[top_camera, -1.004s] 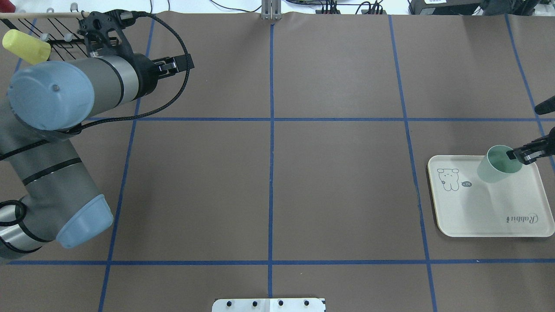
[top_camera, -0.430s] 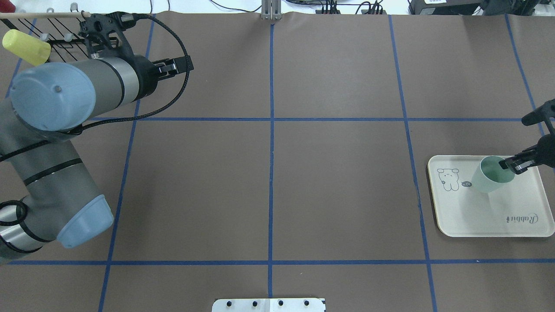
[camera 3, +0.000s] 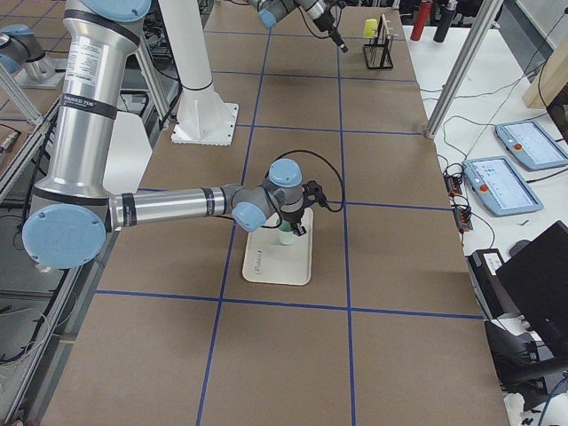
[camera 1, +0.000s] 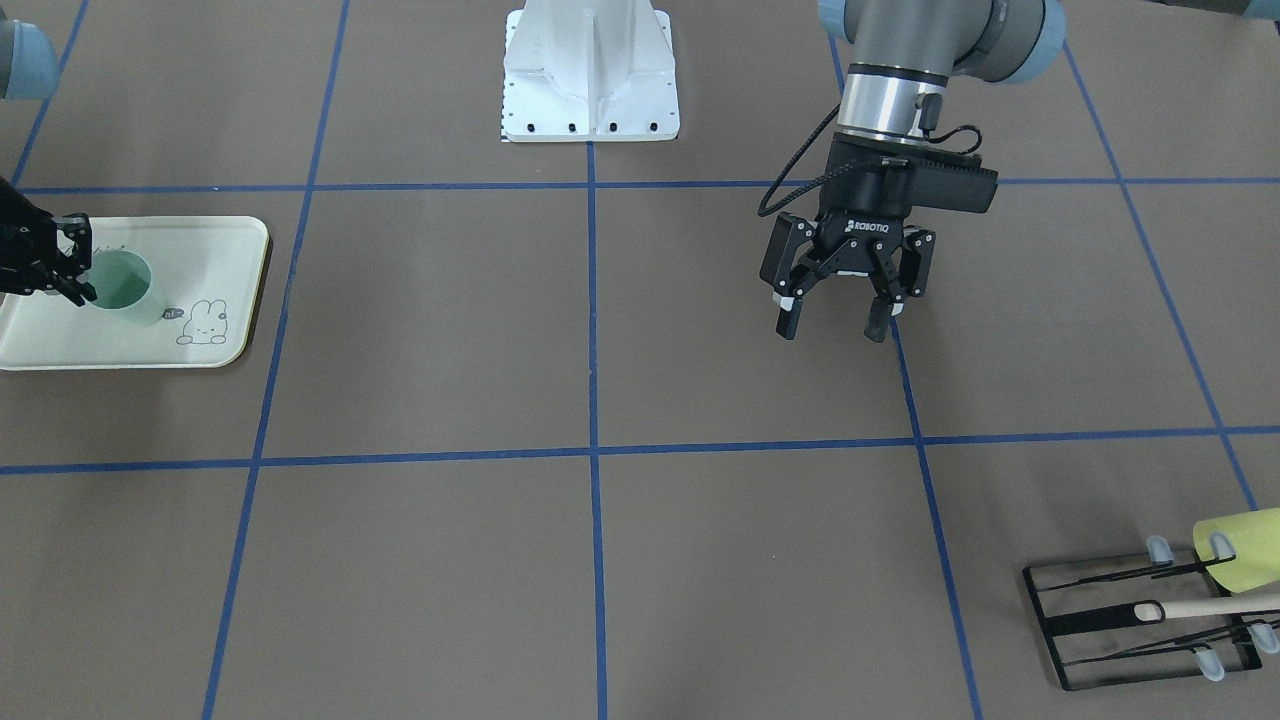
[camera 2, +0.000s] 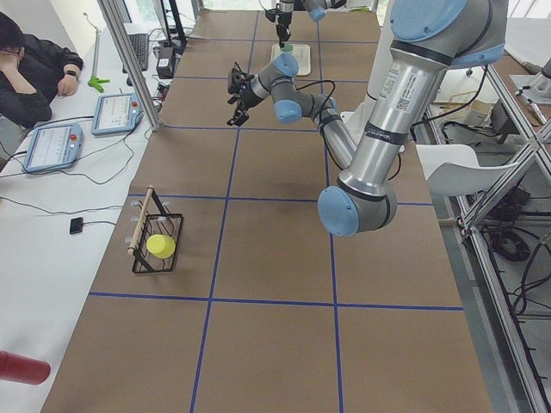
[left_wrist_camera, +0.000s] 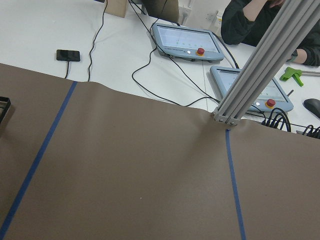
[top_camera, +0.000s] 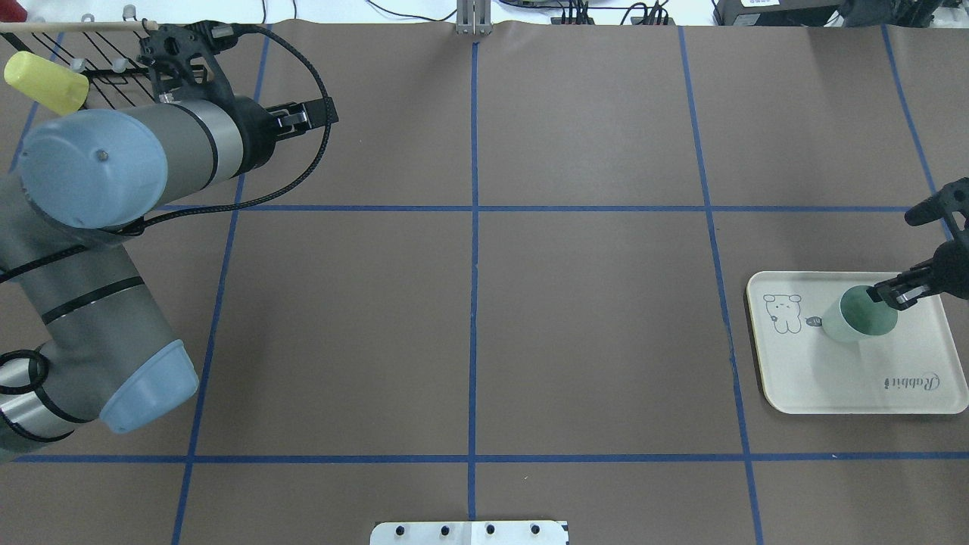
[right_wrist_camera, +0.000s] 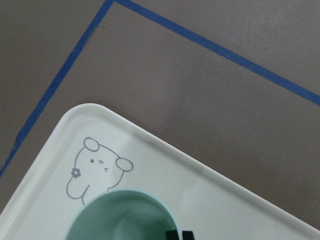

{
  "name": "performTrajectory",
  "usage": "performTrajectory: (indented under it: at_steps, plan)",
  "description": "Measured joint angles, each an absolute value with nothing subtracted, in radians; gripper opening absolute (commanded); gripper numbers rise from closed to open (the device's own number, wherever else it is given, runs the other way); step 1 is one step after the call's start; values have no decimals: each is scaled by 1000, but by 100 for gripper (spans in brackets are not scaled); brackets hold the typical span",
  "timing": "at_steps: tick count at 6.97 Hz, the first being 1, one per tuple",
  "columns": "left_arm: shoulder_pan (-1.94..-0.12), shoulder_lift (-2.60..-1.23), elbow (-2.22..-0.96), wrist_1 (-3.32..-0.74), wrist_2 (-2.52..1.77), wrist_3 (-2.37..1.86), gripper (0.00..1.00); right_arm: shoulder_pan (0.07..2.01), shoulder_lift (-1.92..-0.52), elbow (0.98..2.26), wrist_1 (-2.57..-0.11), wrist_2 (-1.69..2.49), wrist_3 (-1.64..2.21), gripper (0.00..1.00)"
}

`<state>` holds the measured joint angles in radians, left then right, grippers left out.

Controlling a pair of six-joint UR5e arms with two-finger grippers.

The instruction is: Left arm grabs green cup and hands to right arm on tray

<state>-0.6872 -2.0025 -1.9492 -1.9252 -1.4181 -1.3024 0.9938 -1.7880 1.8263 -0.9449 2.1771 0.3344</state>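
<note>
At the far end of the brown papered desk (top_camera: 590, 318) from the cream rectangular plastic tray (top_camera: 833, 405), the left end effector (camera 1: 832, 328), black with white fingertip pads on its grey-silver jointed arm, hung spread open and empty. It had barely shifted over the last second, so its share of the task looked finished.

Over the tray, the green cup (top_camera: 852, 324), a pale mint smooth plastic tumbler, had changed most. A second earlier it was tilted and raised. Now it stood nearly upright, lower and nearer the tray's rabbit drawing (top_camera: 782, 312).

The all-black right end effector (top_camera: 886, 297) remained pinched on the cup's rim, one finger inside. Whether the cup's base touched the tray could not be told. Release seemed the only step left.
</note>
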Motion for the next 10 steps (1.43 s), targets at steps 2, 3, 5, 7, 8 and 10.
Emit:
performTrajectory:
  at_steps: [2,3,5,7,8,10]
  plan:
    - [-687,-2002,-1949,-1925,-1418,-1302,99,996,-1789,1832,-947,2193,335,99]
    - [-687,-2002,-1949,-1925,-1418,-1302,99,1012,-1787,1838,-956,2228,335,99]
    - [-693,-1999,-1950,-1924,-1423,-1301,99,1079,-1784,1854,-1002,2329,334,99]
    - [-791,-1973,-1947,-1902,-1543,-1172,99,1141,-1783,1862,-1107,2343,251,99]
    - [-873,-1955,-1944,-1852,-1643,-1051,99,1194,-1775,1862,-1201,2331,137,99]
    - [-1055,-1915,-1931,-1701,-1848,-760,99,1324,-1688,1860,-1503,2266,-125,99]
